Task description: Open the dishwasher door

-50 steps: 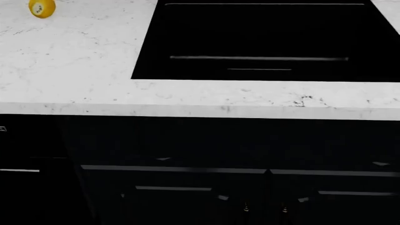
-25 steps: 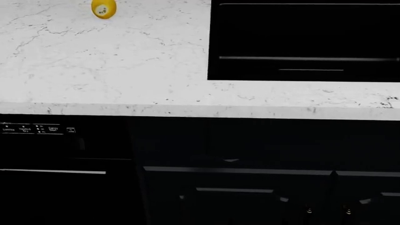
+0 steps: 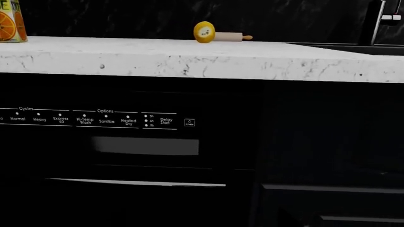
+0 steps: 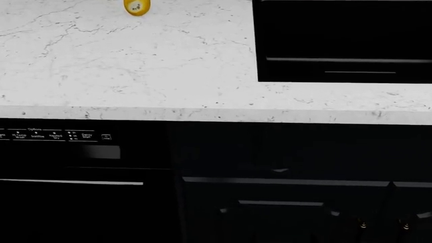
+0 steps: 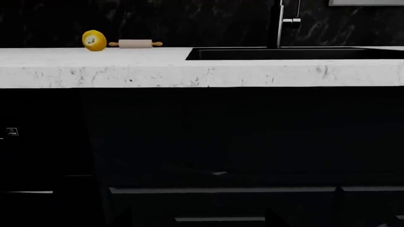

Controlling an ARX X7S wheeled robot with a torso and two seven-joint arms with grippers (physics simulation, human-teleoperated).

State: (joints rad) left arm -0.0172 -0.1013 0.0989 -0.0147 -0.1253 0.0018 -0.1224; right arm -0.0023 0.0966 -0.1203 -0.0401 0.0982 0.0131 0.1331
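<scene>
The dishwasher door (image 4: 68, 212) is a glossy black panel under the white counter at the lower left of the head view, shut. It has white control labels (image 4: 60, 135), a small grey display window (image 4: 101, 152) and a thin silver bar handle (image 4: 71, 181). The left wrist view faces it squarely: the door (image 3: 126, 203), its labels (image 3: 104, 119), display (image 3: 145, 145) and handle (image 3: 136, 182). The right wrist view shows only the door's edge (image 5: 25, 156) with one small label. Both grippers' dark fingertips show faintly at the bottom of the wrist views.
A white marble counter (image 4: 135, 61) runs above the door. A black sink basin (image 4: 344, 40) is set in it at right, with a faucet (image 5: 281, 23). A yellow lemon (image 4: 137, 6), a rolling pin (image 5: 135, 43) and a juice carton (image 3: 11, 21) lie on the counter. Dark framed cabinet doors (image 4: 284, 212) stand right of the dishwasher.
The head view has shifted left along the counter: the sink, lemon and cabinets slid right in the picture, and more of the dishwasher door has come into view at lower left.
</scene>
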